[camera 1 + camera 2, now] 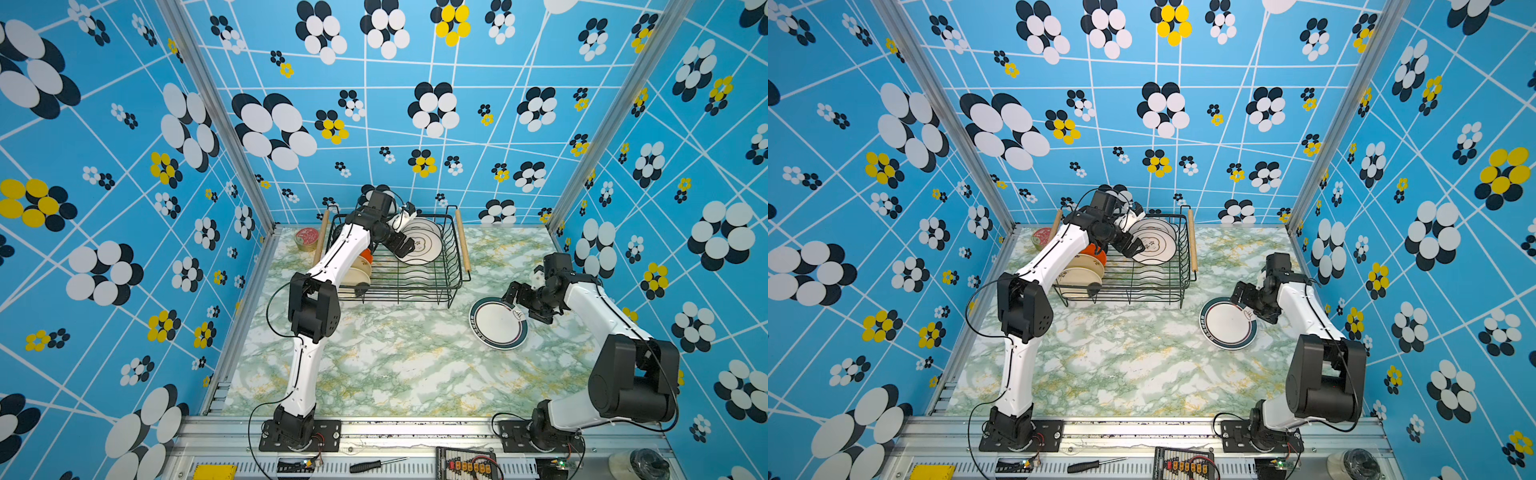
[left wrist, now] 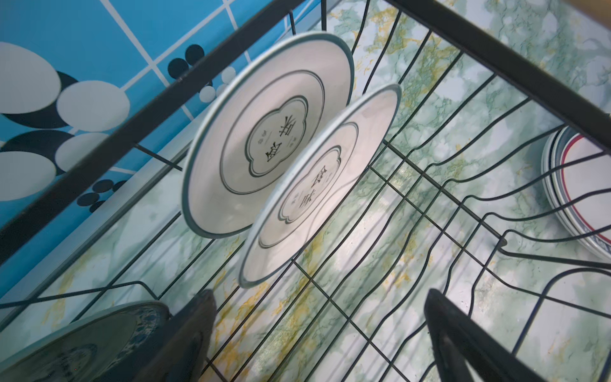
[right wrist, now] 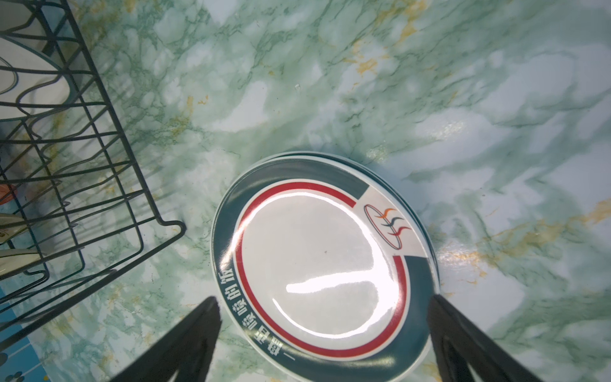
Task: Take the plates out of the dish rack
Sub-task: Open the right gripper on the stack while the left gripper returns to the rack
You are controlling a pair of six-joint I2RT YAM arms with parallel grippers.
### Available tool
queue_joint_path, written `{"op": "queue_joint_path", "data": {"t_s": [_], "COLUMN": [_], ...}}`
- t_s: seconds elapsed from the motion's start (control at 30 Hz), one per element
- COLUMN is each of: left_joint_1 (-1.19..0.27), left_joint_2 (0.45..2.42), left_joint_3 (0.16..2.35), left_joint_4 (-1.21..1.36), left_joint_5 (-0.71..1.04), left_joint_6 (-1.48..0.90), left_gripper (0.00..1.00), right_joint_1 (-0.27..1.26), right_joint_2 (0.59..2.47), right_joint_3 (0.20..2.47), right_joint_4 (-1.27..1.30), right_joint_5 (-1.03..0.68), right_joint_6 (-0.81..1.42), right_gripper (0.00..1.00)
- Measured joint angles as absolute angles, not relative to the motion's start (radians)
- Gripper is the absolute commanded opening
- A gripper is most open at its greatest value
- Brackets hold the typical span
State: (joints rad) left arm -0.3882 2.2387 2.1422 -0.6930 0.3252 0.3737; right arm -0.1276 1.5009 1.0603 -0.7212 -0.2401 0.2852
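The black wire dish rack stands at the back of the table. Two white plates with a lobed emblem stand upright in its back right part, and they show in the upper middle of the left wrist view. Cream and orange plates stand at its left side, partly hidden by my left arm. A teal-patterned plate shows beside one finger. My left gripper hangs open inside the rack in front of the white plates, holding nothing. A teal-rimmed plate lies flat on the table on another plate. My right gripper is open over its edge.
A red-lidded tin sits left of the rack by the wall. The rack's wooden handles stick out at both ends. A screwdriver lies on the front rail. Patterned blue walls close three sides.
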Motion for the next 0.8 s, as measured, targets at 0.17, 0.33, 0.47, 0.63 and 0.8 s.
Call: {"op": "queue_joint_path", "data": {"t_s": [0.17,0.33,0.47,0.63,0.8], "left_joint_1": [-0.395,-0.385,-0.373,-0.36,-0.355], "left_joint_2": [2.239,2.244,2.255,2.299,2.324], "left_joint_3": [2.118,2.168,2.191,2.24,2.248], "left_joint_4": [-0.656,-0.63,-0.621,-0.629,-0.628], "left_joint_5": [0.325,0.327,0.342,0.382,0.408], "left_joint_6": [0.406,0.412,0.412,0.413,0.42], "left_gripper": [0.99,0.99,0.99,0.99,0.99], "right_joint_1": [-0.13,-0.133,-0.133,-0.133,-0.134], "right_joint_2": [1.501,1.499,1.495,1.494,1.494], "right_joint_3": [1.06,1.06,1.06,1.06,1.06], "right_joint_4": [-0.722,-0.722,-0.722,-0.722,-0.722], "right_joint_5": [-0.242,-0.241,-0.241,-0.241,-0.237], "right_joint_6": [0.28,0.279,0.279,0.279,0.279], "right_gripper": [0.99,0.99,0.99,0.99,0.99]}}
